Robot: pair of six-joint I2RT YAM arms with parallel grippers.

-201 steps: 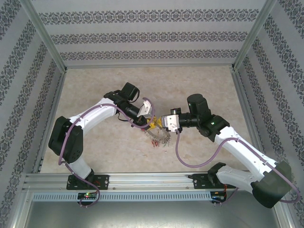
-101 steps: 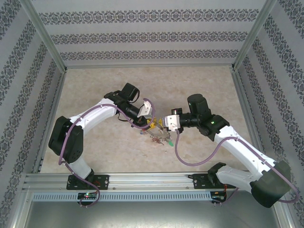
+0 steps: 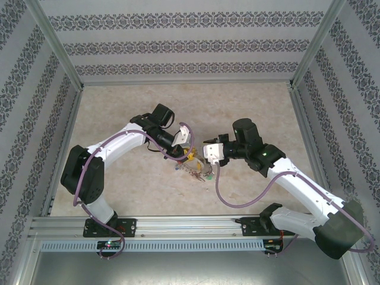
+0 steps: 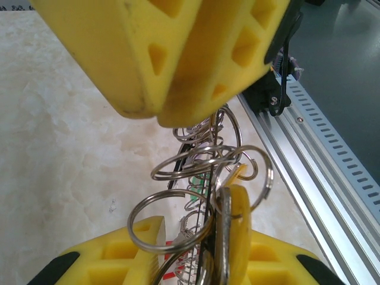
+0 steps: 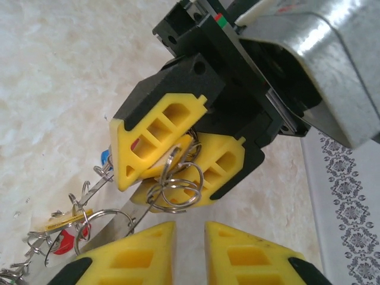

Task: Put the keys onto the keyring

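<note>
top: left gripper and right gripper meet mid-table, keys bunched beneath.
left wrist: left gripper clenched on keyring, keys hanging from it.
right wrist: right gripper slightly parted, grasping nothing, just beside keyring; left gripper clamped on it.

Top view: left arm and right arm bend inward, wrists meeting at frame centre. Left gripper clamped on the keyring; right gripper faces it tip to tip, jaws narrowly parted.
</note>
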